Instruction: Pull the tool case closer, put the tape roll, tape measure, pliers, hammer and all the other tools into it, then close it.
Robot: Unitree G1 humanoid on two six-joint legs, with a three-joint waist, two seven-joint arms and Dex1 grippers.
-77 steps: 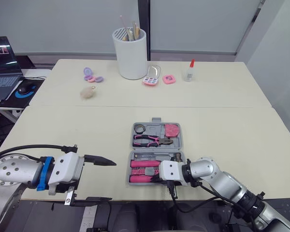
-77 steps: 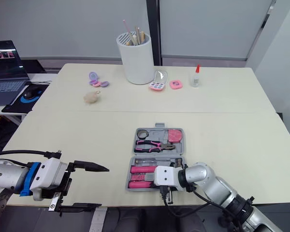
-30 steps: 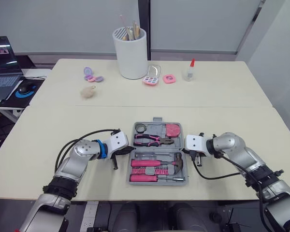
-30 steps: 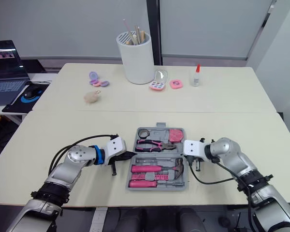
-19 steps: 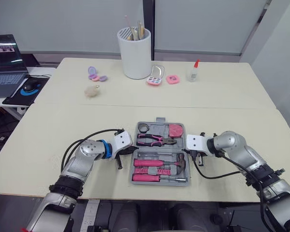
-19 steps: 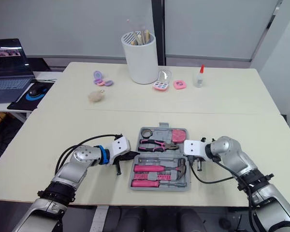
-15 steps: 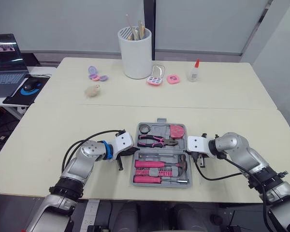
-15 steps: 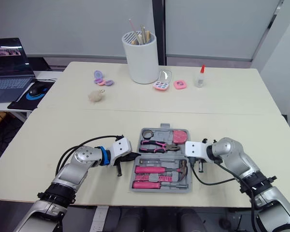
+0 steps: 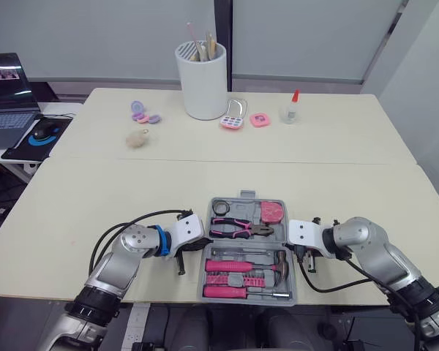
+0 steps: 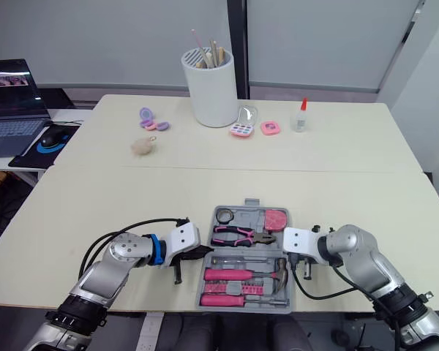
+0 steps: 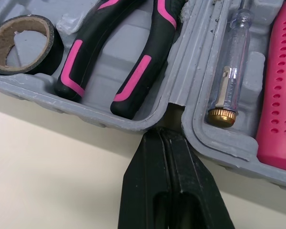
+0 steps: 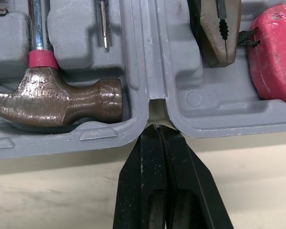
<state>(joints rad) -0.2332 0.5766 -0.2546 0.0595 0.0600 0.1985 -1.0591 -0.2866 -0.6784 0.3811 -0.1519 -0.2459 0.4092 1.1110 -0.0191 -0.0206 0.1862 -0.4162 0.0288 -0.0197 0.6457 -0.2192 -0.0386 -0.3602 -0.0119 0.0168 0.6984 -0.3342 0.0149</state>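
The grey tool case (image 9: 246, 196) lies open near the table's front edge. Its far half holds the tape roll (image 9: 219, 208), pink-and-black pliers (image 9: 238, 228) and pink tape measure (image 9: 272, 213). The near half holds the hammer (image 9: 278, 259), pink-handled tools (image 9: 230, 267) and a clear screwdriver (image 11: 231, 62). My left gripper (image 9: 200, 244) is shut, its tip at the hinge notch on the case's left side (image 11: 164, 136). My right gripper (image 9: 287, 246) is shut too, its tip in the hinge notch on the right side (image 12: 156, 131), beside the hammer head (image 12: 57, 102).
At the back stand a white cup of brushes (image 9: 203, 80), pink compacts (image 9: 233, 121), a glue bottle (image 9: 290, 108), purple pieces (image 9: 141, 113) and a fluffy ball (image 9: 137, 139). A laptop (image 9: 4, 77) and mouse (image 9: 42, 130) sit on a side table at the left.
The case has slid toward the front edge, with both shut grippers at its hinge ends moving along. Earlier the left gripper was open and away from the case.
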